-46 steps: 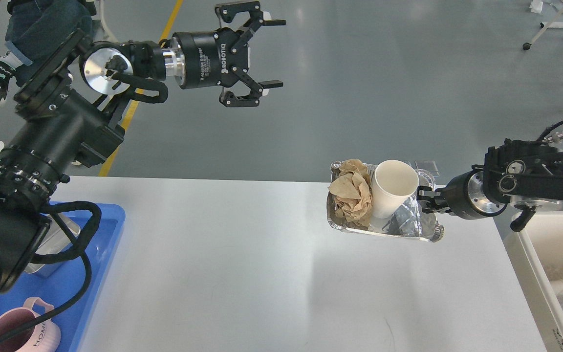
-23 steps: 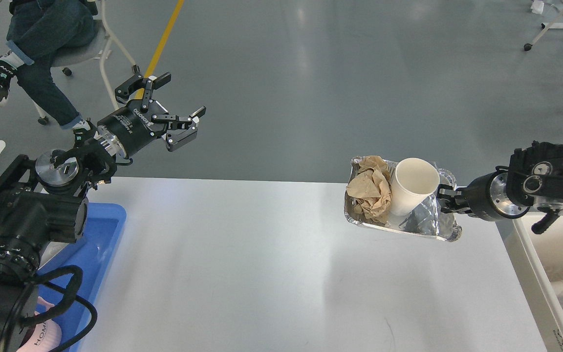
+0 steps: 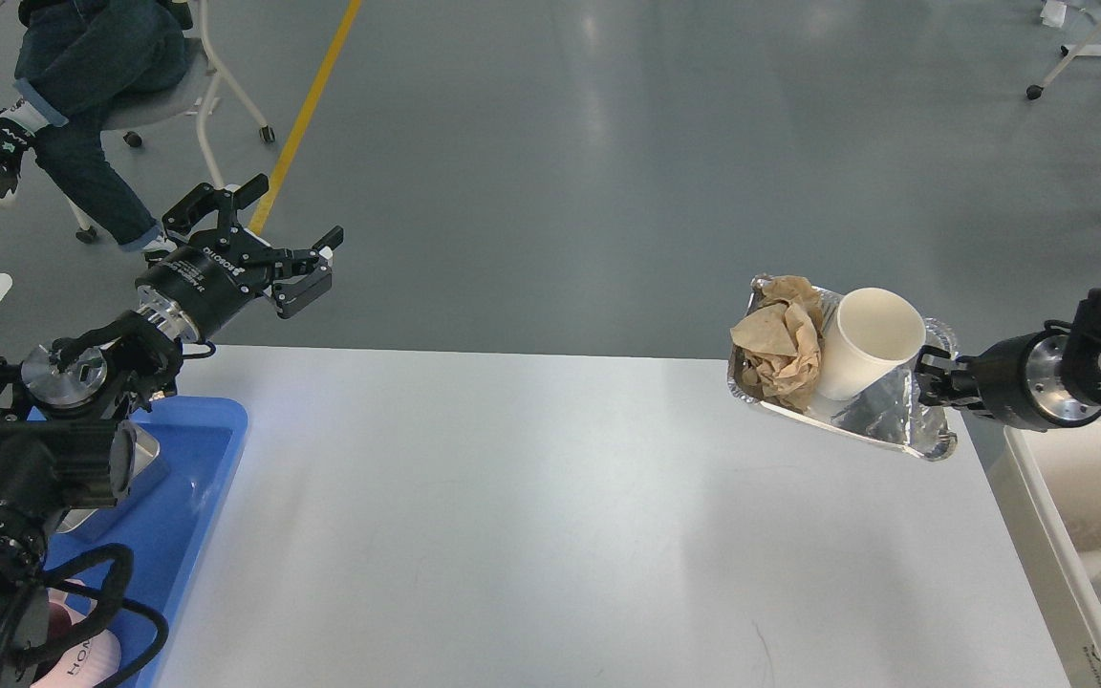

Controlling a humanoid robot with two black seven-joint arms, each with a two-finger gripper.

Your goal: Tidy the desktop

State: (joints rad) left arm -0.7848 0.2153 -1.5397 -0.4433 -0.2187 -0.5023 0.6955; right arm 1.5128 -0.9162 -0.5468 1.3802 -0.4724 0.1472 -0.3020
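Foil tray (image 3: 895,420) hangs lifted over the far right corner of the white table (image 3: 550,516), tilted so its right end sits lower, and it carries 2 things: a crumpled brown paper wad (image 3: 782,342) at its left end and a white paper cup (image 3: 864,339) leaning just beside the wad. My right gripper (image 3: 931,382) clamps the tray's right rim, its fingers mostly visible in front of the foil. The tray's long axis runs left to right, in line with the right arm, so nearly all of its load lies out to the left of the grip. Just right of the table, below the arm, stands a white bin (image 3: 1076,535) with scrap already in it; I judge that to be where the tray should go, a short swing right and down. The cup looks likely to tip out on the way. My left gripper (image 3: 269,244) hovers well apart over the table's far left edge, fingers spread and holding nothing, above a blue tub (image 3: 197,487).
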